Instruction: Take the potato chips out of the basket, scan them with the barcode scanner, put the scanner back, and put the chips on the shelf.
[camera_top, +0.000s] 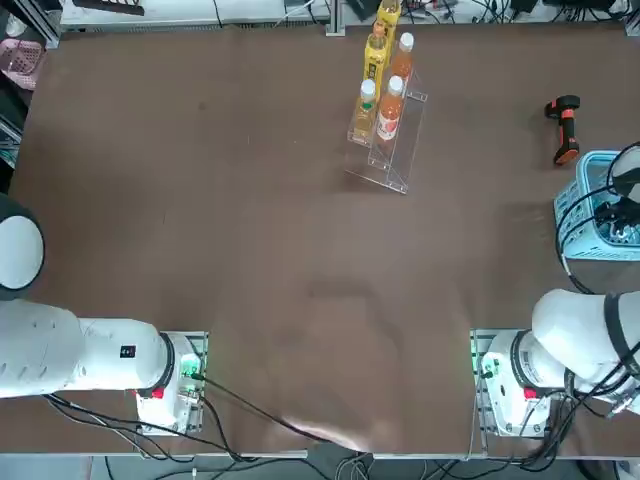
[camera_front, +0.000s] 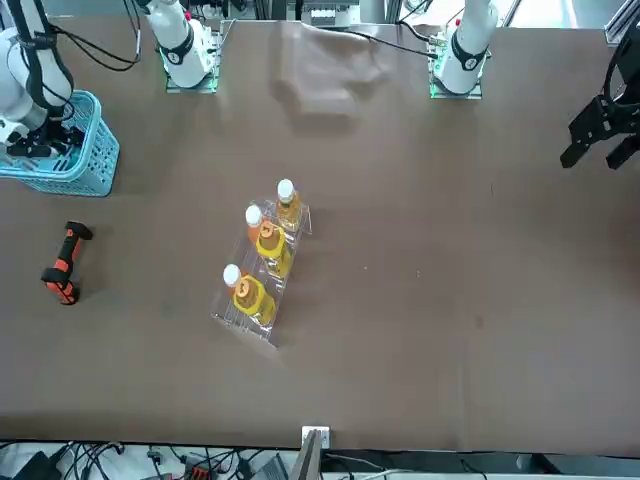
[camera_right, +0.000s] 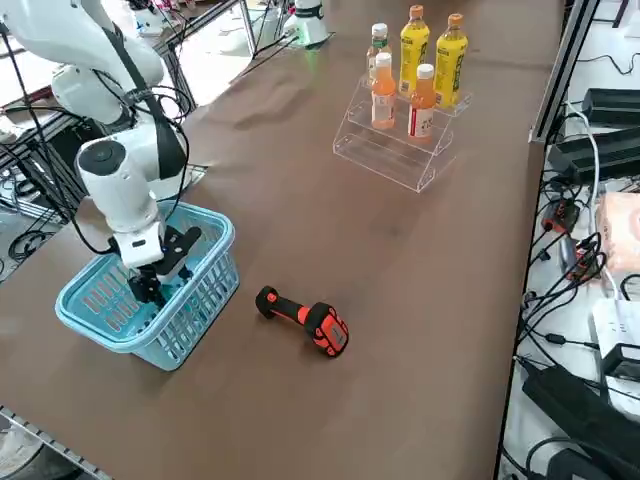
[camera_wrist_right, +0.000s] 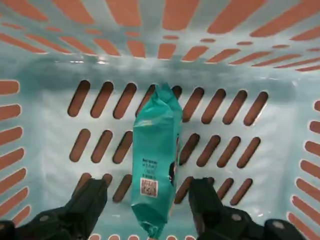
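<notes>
Your right hand (camera_wrist_right: 145, 205) hangs wide open inside the basket (camera_wrist_right: 45, 60), fingers either side of the chips packet (camera_wrist_right: 155, 165), gripping nothing; basket walls crowd it.

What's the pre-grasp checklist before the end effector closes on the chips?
1. Right end effector open: ok, a finger on each side of the packet.
2. Potato chips centred between the fingers: ok; contact: cannot tell.
3. End effector inside the basket: ok, in the right side view.
4. Packet free of other items: ok, it lies alone on the basket floor.
5. Barcode scanner ready: ok, lying on the table beside the basket.
6. Shelf has room: ok, front tiers are free of bottles.
</notes>
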